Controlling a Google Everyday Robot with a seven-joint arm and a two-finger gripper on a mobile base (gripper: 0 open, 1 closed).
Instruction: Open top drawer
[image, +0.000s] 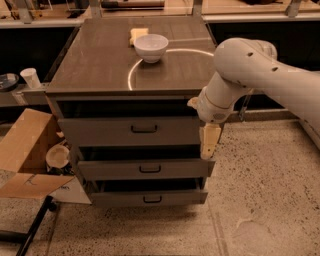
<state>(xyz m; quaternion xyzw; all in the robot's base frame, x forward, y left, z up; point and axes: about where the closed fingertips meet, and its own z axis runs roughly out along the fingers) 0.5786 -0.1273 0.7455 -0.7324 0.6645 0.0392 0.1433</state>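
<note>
One white arm (260, 65) extends from the right, elbow bent and wrist turned downward. Its gripper (209, 145) hangs pointing at the floor at the right end of the top drawer (100, 132), well apart from the black loop handle (144, 129); whether it is released or clenched I cannot tell. The drawer sits under the table (95, 65) top, with a dark gap above its front and its inside hidden. A white bowl (151, 47) stands on the table, a yellow block (138, 34) just behind it. A cardboard box (25, 150) lies open at left.
</note>
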